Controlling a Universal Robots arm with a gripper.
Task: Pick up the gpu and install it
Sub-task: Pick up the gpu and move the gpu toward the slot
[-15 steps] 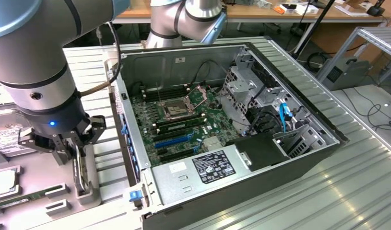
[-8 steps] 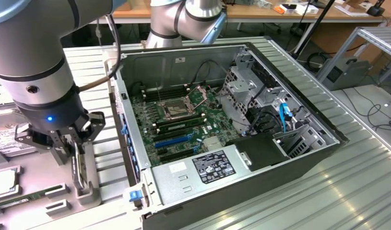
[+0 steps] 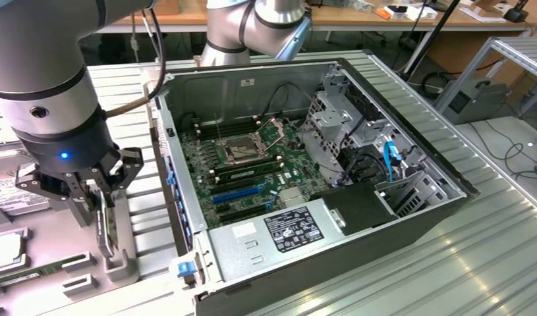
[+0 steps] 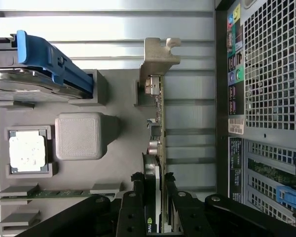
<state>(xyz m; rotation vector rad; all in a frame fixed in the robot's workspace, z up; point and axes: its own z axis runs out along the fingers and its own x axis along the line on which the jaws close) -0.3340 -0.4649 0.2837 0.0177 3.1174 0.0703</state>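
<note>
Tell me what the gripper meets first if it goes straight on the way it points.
The gpu, standing on edge in the gray tray between the gripper's fingers, seemingly with no gap left.

One arm [image 3: 49,85], one end effector [image 4: 153,178], two fingers [image 4: 137,202]. One gpu [image 4: 161,118], with one silver bracket [image 4: 158,54]. One open computer case [image 3: 356,257] on one bench [image 3: 479,263]. Inside: one processor socket [image 3: 242,150], one power supply [image 3: 281,230], one blue cable [image 3: 391,158]. On one grey tray [image 4: 118,163]: one hard drive [image 4: 19,86] with one blue carrier [image 4: 49,61], one bare processor chip [image 4: 27,150], one grey block [image 4: 79,136], one green memory stick [image 4: 49,193]. Memory sticks on the board too crowded to count.
</note>
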